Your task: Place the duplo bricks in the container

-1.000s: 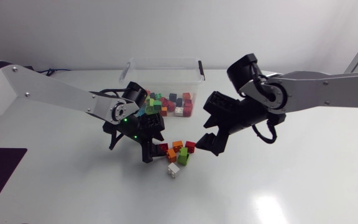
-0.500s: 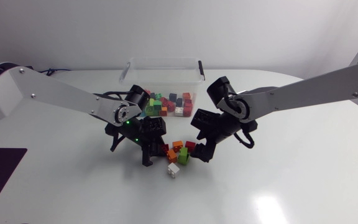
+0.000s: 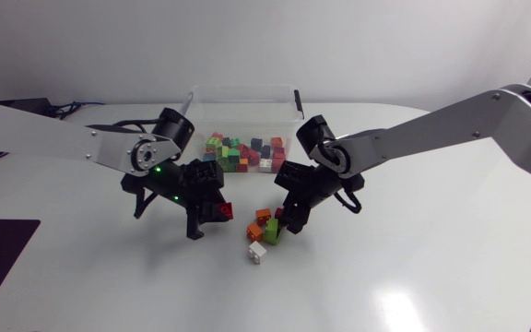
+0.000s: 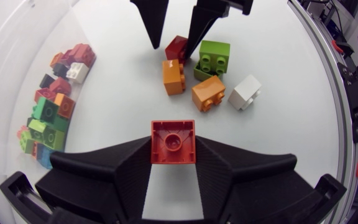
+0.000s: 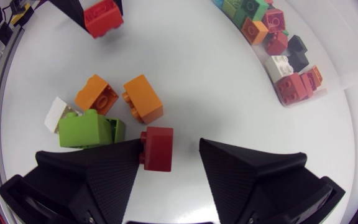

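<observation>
My left gripper [image 4: 173,149] is shut on a red duplo brick [image 4: 173,141] and holds it above the table, left of the loose pile; the same red brick [image 3: 222,210] shows in the head view. My right gripper [image 5: 169,155] stands open around a dark red brick [image 5: 158,148] on the table: one finger touches it, the other is apart. Beside it lie two orange bricks [image 5: 143,98], a green brick [image 5: 86,129] and a white brick [image 3: 257,251]. The clear container [image 3: 244,97] behind holds several coloured bricks [image 3: 242,152].
The loose pile lies just in front of the container's front wall. Both arms meet over the table's middle, the left gripper [image 3: 212,212] close to the right gripper [image 3: 284,219]. Bare white table spreads toward the front edge and to both sides.
My left gripper closed on the red brick, then rose and moved left with it. My right gripper came down onto the pile, and its fingers narrowed around the dark red brick.
</observation>
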